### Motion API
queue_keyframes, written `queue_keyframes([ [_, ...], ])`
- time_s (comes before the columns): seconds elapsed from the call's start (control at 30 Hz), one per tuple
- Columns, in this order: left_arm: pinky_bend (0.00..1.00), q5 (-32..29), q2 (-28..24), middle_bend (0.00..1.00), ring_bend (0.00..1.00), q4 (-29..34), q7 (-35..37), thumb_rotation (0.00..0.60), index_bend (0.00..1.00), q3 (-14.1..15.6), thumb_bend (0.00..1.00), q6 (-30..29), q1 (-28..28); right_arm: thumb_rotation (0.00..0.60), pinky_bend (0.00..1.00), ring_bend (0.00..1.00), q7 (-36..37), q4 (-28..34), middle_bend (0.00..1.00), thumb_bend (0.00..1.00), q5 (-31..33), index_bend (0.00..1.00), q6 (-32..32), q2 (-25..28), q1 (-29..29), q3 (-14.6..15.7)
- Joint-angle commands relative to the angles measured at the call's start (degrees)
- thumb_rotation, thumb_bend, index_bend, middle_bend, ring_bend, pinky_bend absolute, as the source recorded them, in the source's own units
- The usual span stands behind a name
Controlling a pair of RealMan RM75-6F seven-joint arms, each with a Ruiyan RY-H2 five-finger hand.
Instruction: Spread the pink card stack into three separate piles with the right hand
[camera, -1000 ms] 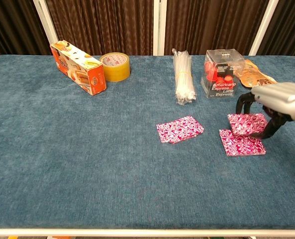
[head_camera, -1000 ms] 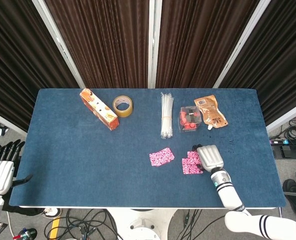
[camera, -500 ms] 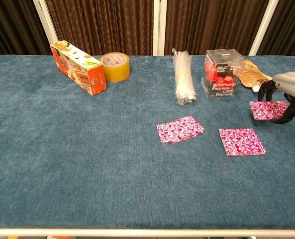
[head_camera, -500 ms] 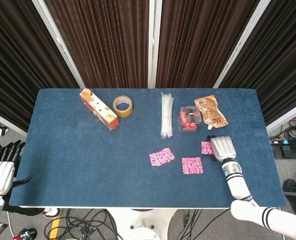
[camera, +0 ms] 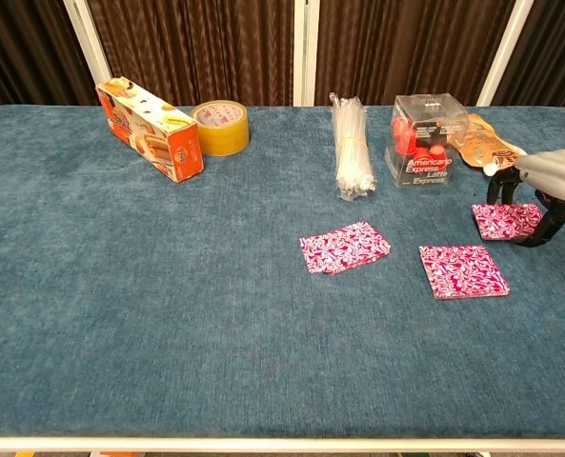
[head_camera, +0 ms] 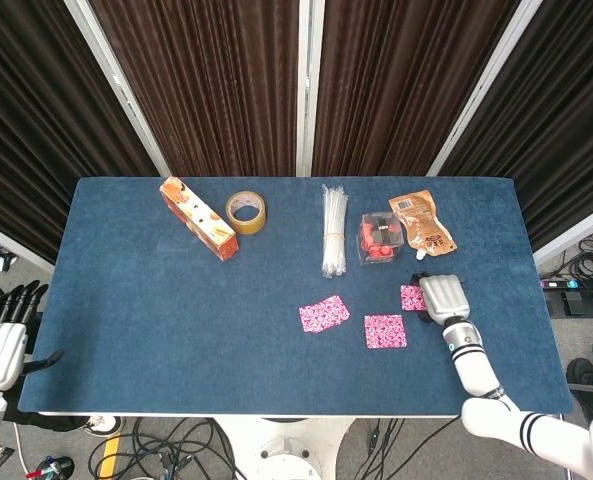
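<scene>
The right hand (camera: 539, 195) pinches a thin, light, slippery pink card pile (camera: 504, 219) by its edges, low over the worktop (camera: 168, 314).

You've got a matt, napped blue cloth over the table (camera: 120, 314), soft and slightly fuzzy. On it, the pink card piles (camera: 345, 248) look like thin printed paper with a faint sheen. Your right hand (camera: 549, 181) has a smooth, pale grey shell, plastic or painted metal, with dark fingers (camera: 532, 233). Back there, the carton (camera: 149, 129) is glossy printed cardboard, the tape roll (camera: 220, 127) shiny yellowish film, the bundle of ties (camera: 352, 143) clear glossy plastic, the box of capsules (camera: 426, 129) hard transparent plastic, and the orange pouch (camera: 487, 145) slick foil-like film
</scene>
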State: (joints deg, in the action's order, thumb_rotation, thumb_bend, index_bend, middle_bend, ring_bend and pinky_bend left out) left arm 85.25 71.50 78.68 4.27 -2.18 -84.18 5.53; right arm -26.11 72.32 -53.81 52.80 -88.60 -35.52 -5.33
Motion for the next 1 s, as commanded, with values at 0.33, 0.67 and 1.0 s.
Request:
queue_keyframes([
  [0.33,0.1,0.01,-0.07,0.03,0.0,0.37,-0.39,0.6,0.04,-0.12,0.0,-0.07,0.07,0.6,0.85,0.8,2.94,9.56,0.15,0.13,-5.09,0.08,4.58,6.36,2.61,-0.1],
  [0.67,0.1,0.67,-1.14,0.03,0.0,2.6,-1.74,0.6,0.04,-0.45,0.0,-0.93,0.26,0.6,0.56,0.3,12.54,15.94,0.14,0.12,-25.92,0.1,28.35,14.89,14.51,3.67],
  [1.0,0.1,1.49,-2.25,0.03,0.0,4.41,-2.6,0.6,0.04,-0.58,0.0,-1.9,0.3,0.6,0.0,0.0,9.64,11.6,0.0,0.12,-30.7,0.0,37.55,16.79,23.69,8.06],
])
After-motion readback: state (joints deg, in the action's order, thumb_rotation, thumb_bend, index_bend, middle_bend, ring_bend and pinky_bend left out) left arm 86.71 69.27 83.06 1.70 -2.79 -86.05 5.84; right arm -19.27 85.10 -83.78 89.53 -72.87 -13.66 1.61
